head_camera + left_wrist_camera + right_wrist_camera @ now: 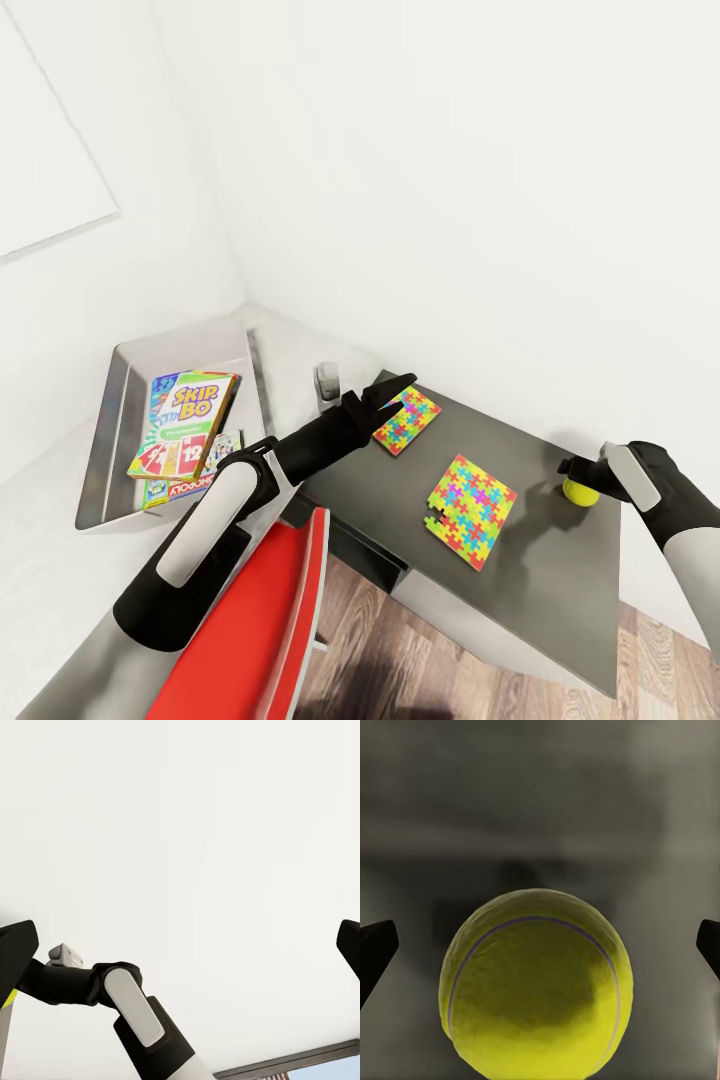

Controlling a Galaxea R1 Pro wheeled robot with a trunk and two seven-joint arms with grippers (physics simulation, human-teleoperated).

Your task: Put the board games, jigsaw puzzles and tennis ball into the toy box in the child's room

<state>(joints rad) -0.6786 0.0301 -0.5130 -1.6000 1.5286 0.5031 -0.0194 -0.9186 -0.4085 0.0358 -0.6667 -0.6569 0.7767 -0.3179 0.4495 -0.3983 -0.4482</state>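
Observation:
The pale grey toy box [118, 400] stands at the left and holds the SKIP-BO board game [186, 424] on top of other printed boxes, one with red MONOPOLY lettering [190, 487]. Two jigsaw puzzles lie on the grey table [540, 590]: a small one [409, 420] and a larger one [472, 508]. My left gripper [392, 392] is open just above the small puzzle's far left edge; its wrist view faces the white wall. The tennis ball [582, 492] [536, 982] rests near the wall. My right gripper [572, 468] [540, 952] is open, its fingers wide apart on either side of the ball.
A red chair [265, 620] stands right below my left arm, against the table's front edge. Wood-plank floor [450, 670] shows beneath. White walls [450, 200] close in behind the table and the toy box. My right arm [135, 1009] appears in the left wrist view.

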